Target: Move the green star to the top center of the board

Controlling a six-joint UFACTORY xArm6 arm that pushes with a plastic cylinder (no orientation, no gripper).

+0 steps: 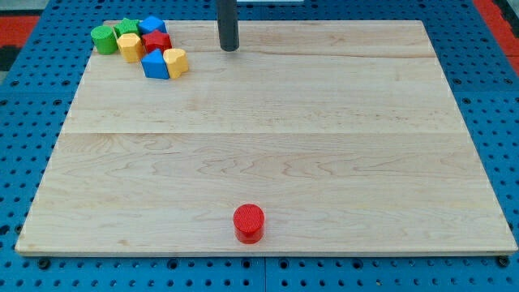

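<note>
The green star [126, 28] lies in a tight cluster of blocks at the board's top left corner. Around it are a green cylinder [103, 38], a blue block [152, 25], a red block [157, 41], a yellow block [130, 46], a second blue block [155, 64] and a yellow heart-like block [175, 62]. My tip [229, 48] rests on the board near the top edge, to the right of the cluster, about a hand's width from the green star and touching no block.
A red cylinder [249, 222] stands alone near the bottom edge at the centre. The wooden board [268, 154] lies on a blue perforated table [16, 122].
</note>
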